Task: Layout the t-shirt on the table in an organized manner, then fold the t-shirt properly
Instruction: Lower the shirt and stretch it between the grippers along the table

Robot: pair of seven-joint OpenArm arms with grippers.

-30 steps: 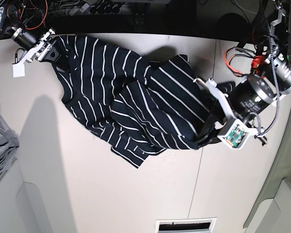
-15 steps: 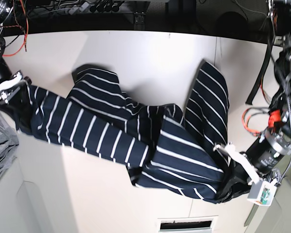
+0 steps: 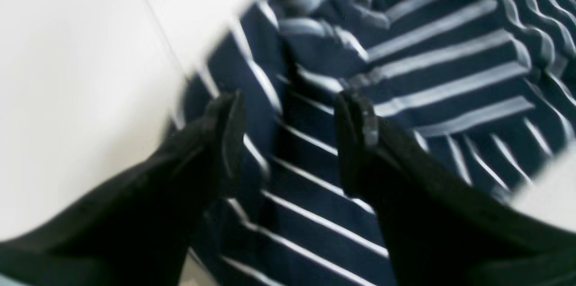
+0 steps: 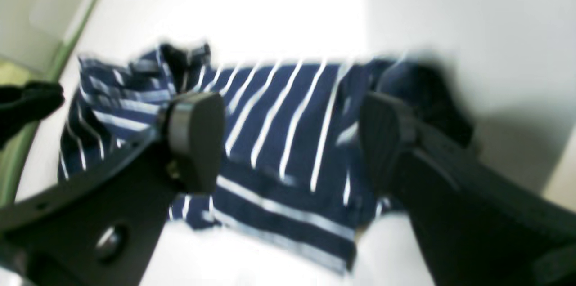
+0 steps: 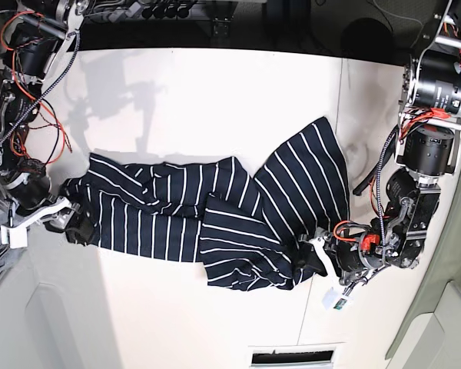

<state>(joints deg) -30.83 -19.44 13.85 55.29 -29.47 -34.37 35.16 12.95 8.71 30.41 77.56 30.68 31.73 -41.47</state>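
Both hands gape over the t-shirt [image 5: 215, 219].

Base view: bright, even overhead light; white counter [image 5: 215, 100] near blown out, soft arm shadows on its far left part, wide-angle bending at the frame edges. Both wrist views heavily motion-blurred: stripes of the t-shirt [image 3: 405, 74] smeared, its edges ghosted against the white. Right wrist view overexposed at top centre, with the close gripper [image 4: 288, 142] soft and dark.
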